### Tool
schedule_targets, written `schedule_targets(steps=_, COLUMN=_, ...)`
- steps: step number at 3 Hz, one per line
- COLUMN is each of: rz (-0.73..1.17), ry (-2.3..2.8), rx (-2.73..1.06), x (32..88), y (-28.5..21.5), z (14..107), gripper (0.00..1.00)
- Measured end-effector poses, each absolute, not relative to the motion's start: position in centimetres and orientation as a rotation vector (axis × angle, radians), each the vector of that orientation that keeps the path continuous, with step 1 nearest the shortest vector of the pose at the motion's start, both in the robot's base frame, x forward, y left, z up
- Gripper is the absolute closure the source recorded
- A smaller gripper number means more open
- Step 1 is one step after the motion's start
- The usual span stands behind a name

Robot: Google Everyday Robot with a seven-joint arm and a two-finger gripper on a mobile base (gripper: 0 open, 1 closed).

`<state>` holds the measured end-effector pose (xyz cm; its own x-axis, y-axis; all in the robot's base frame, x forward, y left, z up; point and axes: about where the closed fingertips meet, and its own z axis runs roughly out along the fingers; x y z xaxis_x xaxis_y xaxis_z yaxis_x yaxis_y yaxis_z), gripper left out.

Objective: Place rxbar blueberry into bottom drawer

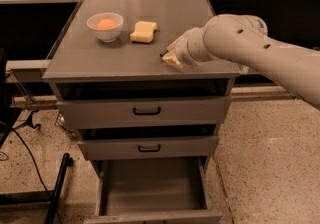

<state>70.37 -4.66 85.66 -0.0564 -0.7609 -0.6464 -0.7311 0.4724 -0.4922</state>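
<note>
My gripper point(173, 58) is down on the grey cabinet top point(100, 58), right of centre near its front edge, at the end of the large white arm point(250, 48) that comes in from the right. A small dark corner, probably the rxbar blueberry point(163, 54), shows at the gripper's left side. The rest of the bar is hidden under the gripper. The bottom drawer point(150, 185) stands pulled open below, and the part of its plain grey inside that shows holds nothing.
A white bowl point(105, 26) with an orange fruit and a yellow sponge point(143, 31) sit at the back left of the cabinet top. The two upper drawers point(147, 111) with black handles are slightly ajar. Cables and a black pole point(57, 188) lie on the floor at left.
</note>
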Motion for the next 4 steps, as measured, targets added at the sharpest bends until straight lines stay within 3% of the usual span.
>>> schedule_targets(steps=4, rz=-0.046, ry=1.835, rx=-1.263, x=71.2, y=-5.0, z=83.8, gripper=0.66)
